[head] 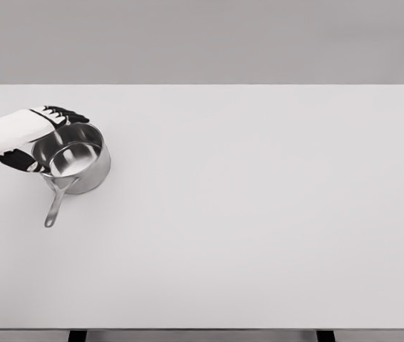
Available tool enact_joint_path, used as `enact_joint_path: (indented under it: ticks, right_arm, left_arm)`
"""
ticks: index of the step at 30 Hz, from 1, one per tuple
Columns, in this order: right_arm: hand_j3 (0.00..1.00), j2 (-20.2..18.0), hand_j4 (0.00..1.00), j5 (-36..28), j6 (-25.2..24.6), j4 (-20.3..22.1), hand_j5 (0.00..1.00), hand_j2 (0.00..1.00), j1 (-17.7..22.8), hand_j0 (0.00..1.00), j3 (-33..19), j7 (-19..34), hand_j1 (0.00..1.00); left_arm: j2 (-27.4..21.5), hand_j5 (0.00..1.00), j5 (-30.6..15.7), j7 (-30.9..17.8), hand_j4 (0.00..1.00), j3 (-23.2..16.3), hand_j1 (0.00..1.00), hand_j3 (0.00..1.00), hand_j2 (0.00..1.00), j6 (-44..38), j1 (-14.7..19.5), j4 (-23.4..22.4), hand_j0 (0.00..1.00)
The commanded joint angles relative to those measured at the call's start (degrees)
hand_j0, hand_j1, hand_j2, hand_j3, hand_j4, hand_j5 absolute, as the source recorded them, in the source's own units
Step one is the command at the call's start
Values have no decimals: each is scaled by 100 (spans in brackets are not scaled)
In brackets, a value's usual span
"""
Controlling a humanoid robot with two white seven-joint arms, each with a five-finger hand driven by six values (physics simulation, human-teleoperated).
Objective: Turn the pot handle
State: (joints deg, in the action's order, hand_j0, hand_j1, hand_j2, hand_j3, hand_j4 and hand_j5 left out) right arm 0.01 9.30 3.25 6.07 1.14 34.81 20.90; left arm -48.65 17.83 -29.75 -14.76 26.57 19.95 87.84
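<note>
Handle (55, 205) points toward camera | pot (73, 160) on counter (259, 214) | left hand (27, 135) fingers (66, 114) wrapped around pot rim

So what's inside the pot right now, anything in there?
The pot looks empty: only its shiny metal floor and inner wall show. The left hand wraps the rim from the left, fingers at the far and near edges, covering part of the left wall there.
</note>
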Motion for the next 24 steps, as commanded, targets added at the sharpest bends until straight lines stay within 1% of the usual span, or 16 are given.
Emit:
enact_joint_path:
  ticks: [1,4,6,8,10,11,13,14,16,17,18,19,20,21,22,24]
  right_arm:
    - [100,-1,100,-7,-9,-9,100,100,0,100,0,2,100]
    - [100,-1,100,1,-27,-35,100,100,35,100,0,2,100]
    - [100,-1,100,1,-27,-35,100,100,70,100,0,2,100]
    - [100,-1,100,1,-27,-35,100,100,70,100,0,2,100]
    - [100,-1,100,1,-27,-35,100,100,70,100,0,2,100]
    - [100,-1,100,1,-27,-35,100,100,70,100,0,2,100]
    - [100,-1,100,1,-27,-35,100,100,70,100,0,2,100]
    - [100,-1,100,1,-27,-35,100,100,70,100,0,2,100]
    - [100,-1,100,1,-27,-35,100,100,70,100,0,2,100]
    - [100,-1,100,1,-27,-35,100,100,70,100,0,2,100]
    - [100,-1,100,1,-27,-35,100,100,70,100,0,2,100]
    - [100,-1,100,1,-27,-35,100,100,70,100,0,2,100]
    - [100,-1,100,1,-27,-35,100,100,70,100,0,2,100]
    - [100,-1,100,1,-27,-35,100,100,70,100,0,2,100]
    - [100,-1,100,1,-27,-35,100,100,70,100,0,2,100]
    - [100,-1,100,1,-27,-35,100,100,70,100,0,2,100]
  left_arm:
    - [13,100,-26,-31,100,-18,100,100,100,-38,0,22,100]
    - [13,100,-34,-154,100,-27,100,100,100,-56,44,40,100]
    - [4,100,-34,-171,100,-115,100,100,100,-56,202,49,100]
    - [13,100,-52,-330,100,-326,100,100,100,-56,421,101,100]
    - [-31,100,-69,-338,100,-607,100,100,100,-12,782,400,100]
    - [-57,100,-70,-338,100,-625,100,100,100,6,826,549,100]
    - [-66,100,-78,-391,100,-634,100,100,100,41,835,1147,100]
    - [-75,100,-87,-409,100,-677,100,100,100,50,835,1314,100]
    - [-128,100,-464,-523,100,-906,100,100,100,462,888,1332,100]
    - [-163,100,-754,-523,100,-1081,100,100,100,621,1071,1323,100]
    - [-215,100,-1533,-525,100,-1711,100,100,100,674,1475,1323,100]
    - [-224,100,-2458,-525,100,-2372,100,100,100,744,1731,1323,100]
    - [-216,100,-2610,-525,100,-3014,100,100,100,843,1889,1323,100]
    - [-224,100,-2610,-525,100,-3331,100,100,100,843,2039,1323,100]
    - [-329,100,-2601,-525,100,-3429,100,100,100,843,2092,1315,100]
    - [-848,100,-2592,-525,100,-3464,100,100,100,843,2153,1262,100]
